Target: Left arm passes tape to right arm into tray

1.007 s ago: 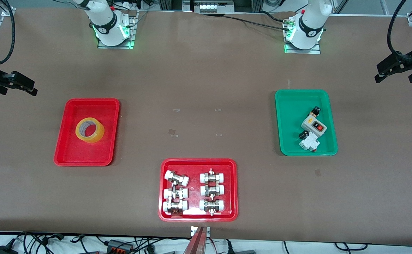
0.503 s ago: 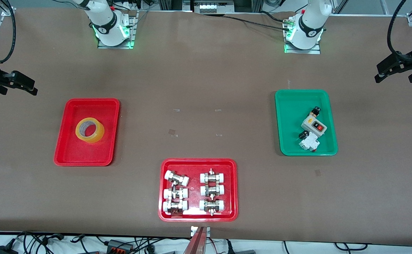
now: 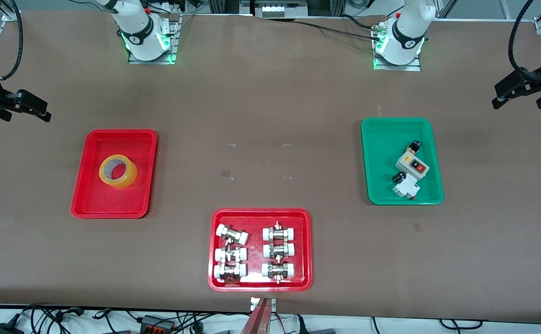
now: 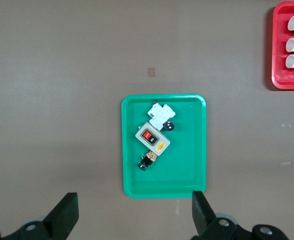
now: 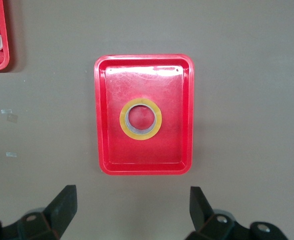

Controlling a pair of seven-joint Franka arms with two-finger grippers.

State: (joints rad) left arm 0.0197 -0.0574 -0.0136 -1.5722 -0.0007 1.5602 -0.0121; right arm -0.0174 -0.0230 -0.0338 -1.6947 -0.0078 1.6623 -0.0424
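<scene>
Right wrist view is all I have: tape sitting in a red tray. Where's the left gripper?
Observer: The left gripper is open and empty, up over the left arm's end of the table.
Operator: Facing anything?
Observer: Its wrist view looks onto a green tray holding a grey switch box and small parts.
Operator: And mine, on the table?
Observer: In the front view, the right gripper hangs open over the right arm's end, beside the red tray, not above it.

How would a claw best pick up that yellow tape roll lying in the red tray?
Probably from straight above: the tape lies flat in the tray with its hole facing up, so one finger could drop into the hole and one outside, pinching the wall.
</scene>
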